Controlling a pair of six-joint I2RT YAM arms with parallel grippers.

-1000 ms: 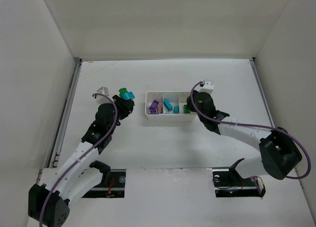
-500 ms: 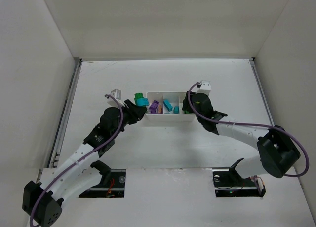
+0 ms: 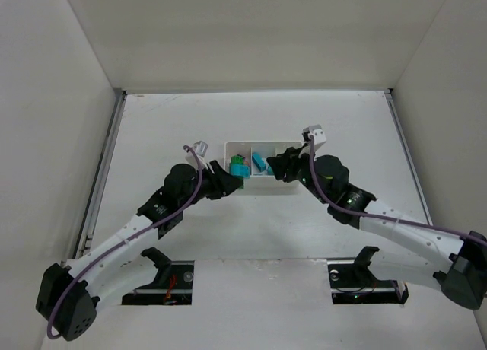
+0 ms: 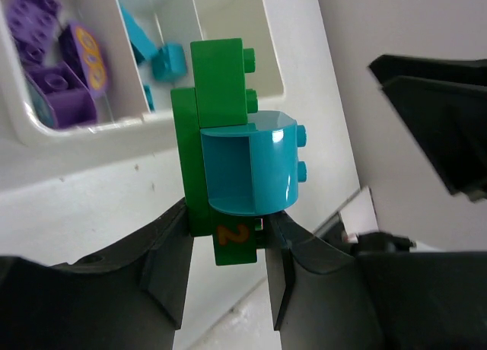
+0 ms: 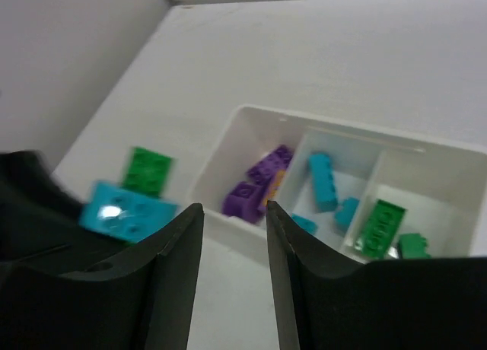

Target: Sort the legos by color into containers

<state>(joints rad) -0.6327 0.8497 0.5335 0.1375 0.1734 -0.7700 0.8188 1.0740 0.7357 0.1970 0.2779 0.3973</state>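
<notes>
The left arm and right arm stretch inward from the near edge of the worktop, the left gripper pinching a small green-and-cyan plastic brick stack, the right gripper facing it, fingers slightly parted.

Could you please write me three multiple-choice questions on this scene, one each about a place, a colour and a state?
1. Which compartment of the tray holds the loose cyan bricks? A. left B. middle C. right
2. Which colours make up the stack in the left gripper? A. green and cyan B. purple and cyan C. purple and green
3. How is the right gripper? A. shut on a brick B. open and empty C. shut on the tray
1 B: they lie between the purple bricks and the green bricks. 2 A: green pieces carry one cyan piece. 3 B: its jaws stand apart around nothing.
</notes>
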